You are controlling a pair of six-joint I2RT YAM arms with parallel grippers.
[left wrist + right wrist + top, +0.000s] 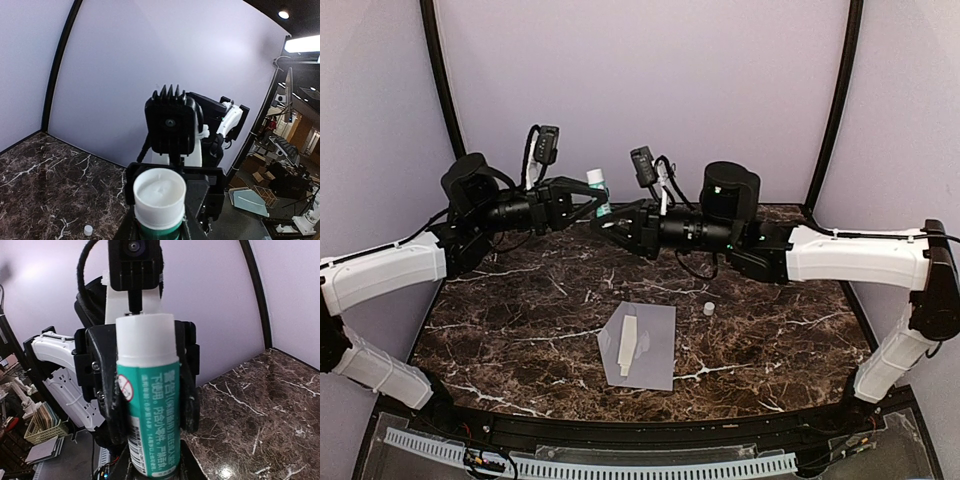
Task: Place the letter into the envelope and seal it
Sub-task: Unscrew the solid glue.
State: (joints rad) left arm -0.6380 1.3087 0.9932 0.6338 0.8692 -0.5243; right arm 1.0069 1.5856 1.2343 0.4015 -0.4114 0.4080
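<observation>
Dark marble bench (520, 340) spread wide on every side of the envelope (655, 352). Curved front edge close in front of it, back edge and lilac wall (640, 80) well behind, broad stretches of stone to its left and right.

Reaching in from either side, the left arm (380, 275) and right arm (850, 255), white and black, meeting high behind the envelope and well apart from it.

Flat on the stone, slightly askew, pale lavender; triangular flap turned out on its left side.

Behind the envelope and a little to its left, up off the stone, the left pincer (595, 207), clamped across a glue stick (598, 188). Facing it from the other side, the right pincer (608, 222), fingers tight against the lower part of the same stick, no gap showing in its wrist view.

Upright between the two, green label, white top end.

Lengthwise on the envelope's left part, beside the flap's crease, a narrow folded white letter (627, 348). Cannot tell whether tucked in or merely lying on top.

Just to the right of the envelope's right rear corner, apart from it, a small white cap (708, 309), alone on the stone.
</observation>
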